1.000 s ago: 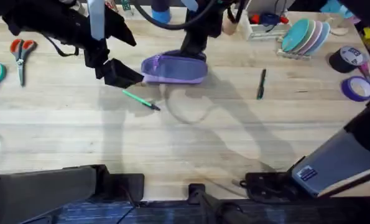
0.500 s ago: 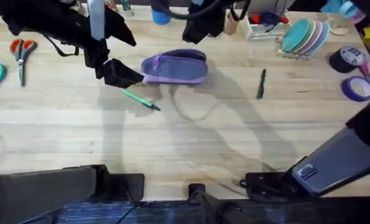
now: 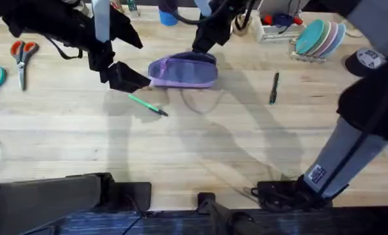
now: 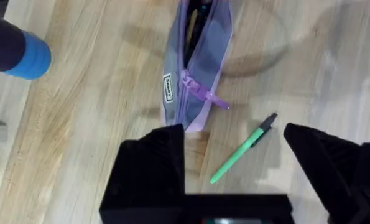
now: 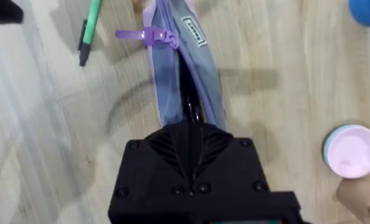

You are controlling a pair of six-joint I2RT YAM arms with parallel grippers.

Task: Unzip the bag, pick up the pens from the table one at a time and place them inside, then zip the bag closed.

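Wooden table (image 3: 200, 150) — lavender bag (image 3: 182, 72) unzipped; green pen (image 3: 148, 104) beside.

My right gripper (image 3: 205, 47) has dropped back toward the far end of the bag (image 3: 182, 72) after lifting clear, and my right arm's forearm now swings larger through the overhead view's right side.
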